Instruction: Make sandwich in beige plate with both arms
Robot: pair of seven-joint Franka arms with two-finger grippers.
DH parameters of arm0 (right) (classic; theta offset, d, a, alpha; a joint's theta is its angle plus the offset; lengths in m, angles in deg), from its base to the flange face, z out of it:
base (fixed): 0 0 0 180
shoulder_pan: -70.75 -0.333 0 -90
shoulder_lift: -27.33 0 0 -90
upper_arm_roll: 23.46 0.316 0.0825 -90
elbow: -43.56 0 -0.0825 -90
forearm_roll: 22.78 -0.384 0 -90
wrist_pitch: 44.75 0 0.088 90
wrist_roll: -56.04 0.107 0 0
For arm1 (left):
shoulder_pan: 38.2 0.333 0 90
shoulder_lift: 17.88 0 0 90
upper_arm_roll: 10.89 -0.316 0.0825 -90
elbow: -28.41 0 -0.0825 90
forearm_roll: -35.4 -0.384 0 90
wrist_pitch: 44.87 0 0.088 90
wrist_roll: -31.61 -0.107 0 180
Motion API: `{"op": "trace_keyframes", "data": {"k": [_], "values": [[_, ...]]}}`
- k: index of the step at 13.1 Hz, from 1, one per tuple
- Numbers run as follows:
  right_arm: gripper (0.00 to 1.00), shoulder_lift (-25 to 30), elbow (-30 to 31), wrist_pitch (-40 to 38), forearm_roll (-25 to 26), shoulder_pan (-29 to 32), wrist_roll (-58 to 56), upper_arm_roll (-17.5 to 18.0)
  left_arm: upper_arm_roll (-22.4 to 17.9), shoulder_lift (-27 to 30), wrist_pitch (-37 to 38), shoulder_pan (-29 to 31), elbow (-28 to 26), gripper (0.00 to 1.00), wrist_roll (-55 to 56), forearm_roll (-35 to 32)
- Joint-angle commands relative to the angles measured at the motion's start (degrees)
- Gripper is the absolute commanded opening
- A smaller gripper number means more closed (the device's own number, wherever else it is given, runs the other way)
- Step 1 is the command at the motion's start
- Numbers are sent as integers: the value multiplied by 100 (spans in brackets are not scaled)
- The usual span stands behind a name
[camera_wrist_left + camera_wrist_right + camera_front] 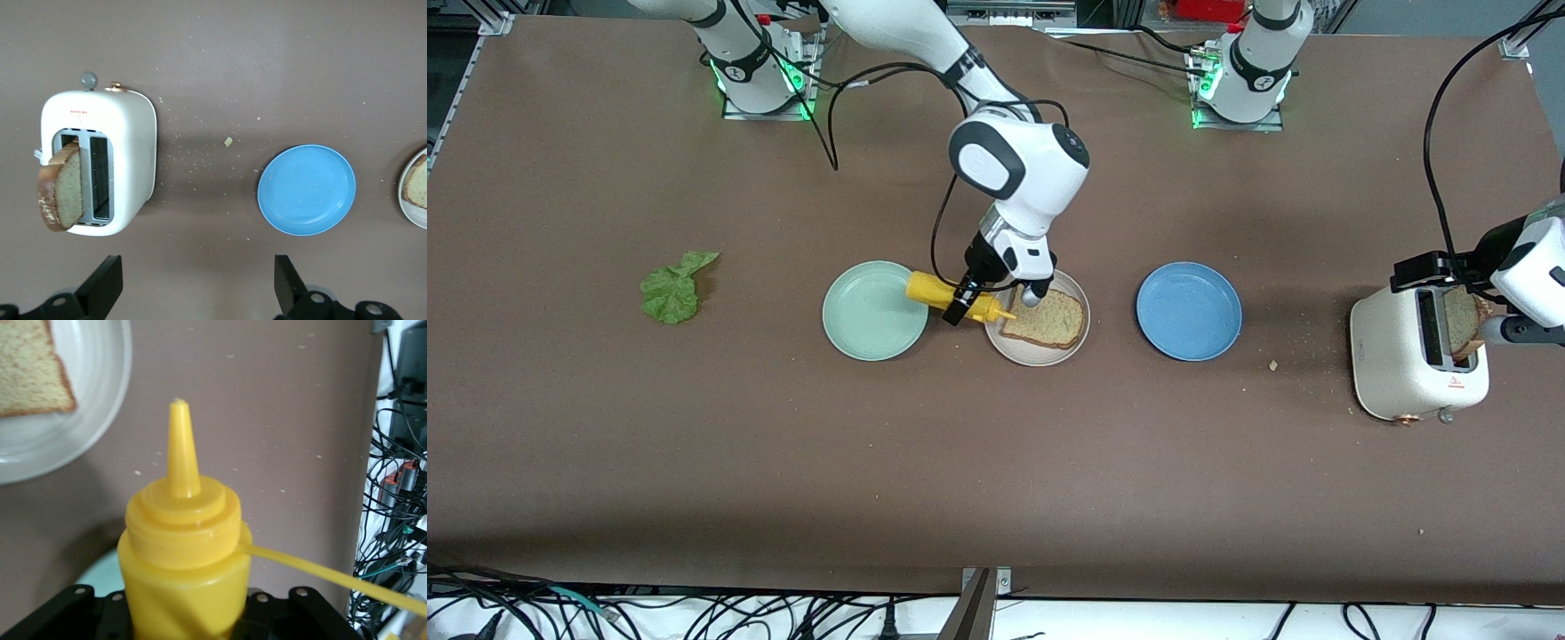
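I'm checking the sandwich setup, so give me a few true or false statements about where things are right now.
1. The right gripper is shut on the yellow squeeze bottle. True.
2. A bread slice lies on the beige plate. True.
3. The lettuce leaf is on the bread. False: it lies on the table toward the right arm's end.
4. The blue plate holds bread. False: it holds nothing.
5. The left gripper is open over the toaster. True.

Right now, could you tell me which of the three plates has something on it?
The beige plate, the middle one, holds a bread slice; the mint-green plate and blue plate are bare.
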Motion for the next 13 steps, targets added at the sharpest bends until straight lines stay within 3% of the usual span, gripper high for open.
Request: {"op": "trace_keyframes", "data": {"k": [1, 4, 9, 11, 13], "values": [[0, 677, 217, -164, -504, 360, -774, 59, 16, 88, -190, -26, -65, 100, 15, -215], [0, 1388, 446, -191, -1225, 948, -2012, 59, -1, 246, -305, 27, -161, 100, -230, -84], [0, 2488, 1070, -183, -2560, 2090, -4235, -11, -89, 1009, -567, -8, -933, 100, -566, 163], [0, 2682, 1132, -191, -3218, 2312, -5131, -387, -80, 1230, -814, -35, -1215, 100, -338, 189], [0, 2709, 1185, -331, -4455, 2470, -6273, -1054, -54, 1292, -884, -44, -1225, 100, -179, 189]]}}
